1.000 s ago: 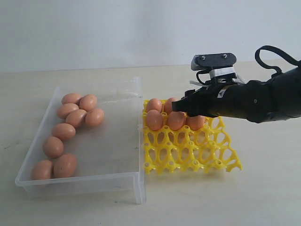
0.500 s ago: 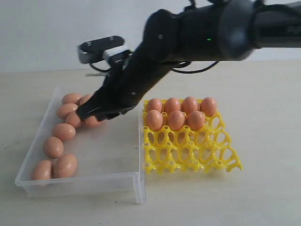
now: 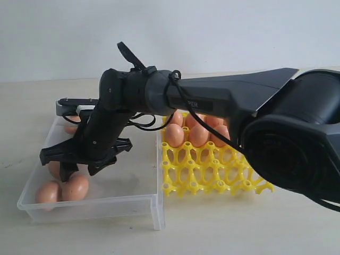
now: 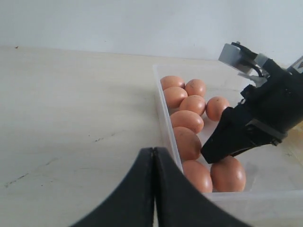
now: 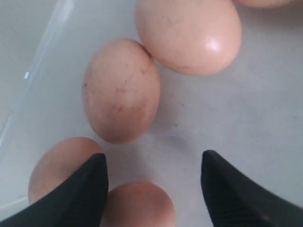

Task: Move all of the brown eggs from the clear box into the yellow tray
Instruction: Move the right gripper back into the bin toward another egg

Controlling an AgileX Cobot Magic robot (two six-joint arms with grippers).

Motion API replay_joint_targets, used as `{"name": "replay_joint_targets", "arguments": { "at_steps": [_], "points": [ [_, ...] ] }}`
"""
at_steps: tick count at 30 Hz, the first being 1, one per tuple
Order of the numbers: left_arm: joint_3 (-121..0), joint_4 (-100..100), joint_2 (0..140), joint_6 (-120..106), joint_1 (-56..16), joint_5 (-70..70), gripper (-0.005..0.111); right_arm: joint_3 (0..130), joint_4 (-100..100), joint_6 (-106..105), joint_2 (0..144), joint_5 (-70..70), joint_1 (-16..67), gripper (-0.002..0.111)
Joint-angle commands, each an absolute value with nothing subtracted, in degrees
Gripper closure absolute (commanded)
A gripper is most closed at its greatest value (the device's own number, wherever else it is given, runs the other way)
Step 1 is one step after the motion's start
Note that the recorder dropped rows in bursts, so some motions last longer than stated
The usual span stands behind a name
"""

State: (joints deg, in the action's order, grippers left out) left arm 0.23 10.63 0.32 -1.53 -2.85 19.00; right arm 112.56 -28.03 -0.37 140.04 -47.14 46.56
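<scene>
My right gripper (image 3: 81, 162) reaches across into the clear box (image 3: 106, 206) and hangs open just above the brown eggs (image 3: 75, 187) at its near left end. In the right wrist view the open gripper (image 5: 152, 156) has one egg (image 5: 139, 203) low between its fingers, close to one finger (image 5: 90, 189), and more eggs (image 5: 122, 90) beyond. The left wrist view shows several eggs (image 4: 188, 143) in the box (image 4: 164, 111) under the right gripper (image 4: 220, 153). My left gripper (image 4: 154, 150) is shut and empty, outside the box. The yellow tray (image 3: 212, 170) holds several eggs (image 3: 174, 135) in its far rows.
The right arm (image 3: 223, 101) stretches over the tray's far rows and the box, and its bulky base (image 3: 297, 143) fills the right side of the exterior view. Pale tabletop (image 4: 71, 118) lies beside the box, where the left gripper is. A white wall (image 3: 159, 32) stands behind.
The right arm swung from the yellow tray across to the clear box, then moved from the far eggs to the near left ones and lower. Its gripper now stands open.
</scene>
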Motion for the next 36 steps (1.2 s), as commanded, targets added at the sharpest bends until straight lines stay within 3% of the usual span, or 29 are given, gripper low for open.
{"name": "replay_joint_targets", "arguments": {
  "at_steps": [1,14,27,36],
  "points": [
    [0.0,10.8,0.0,-1.7,-2.8,18.8,0.107,113.1,-29.1,0.6,140.8,-48.2,46.7,0.052],
    [0.0,10.8,0.0,-1.7,-2.8,18.8,0.107,113.1,-28.9,0.0,139.7,-52.1,46.7,0.052],
    [0.0,10.8,0.0,-1.7,-2.8,18.8,0.107,113.1,-20.6,-3.0,133.6,-43.7,47.3,0.052],
    [0.0,10.8,0.0,-1.7,-2.8,18.8,0.107,113.1,-21.0,-1.4,133.9,-49.6,48.0,0.052]
  ]
}}
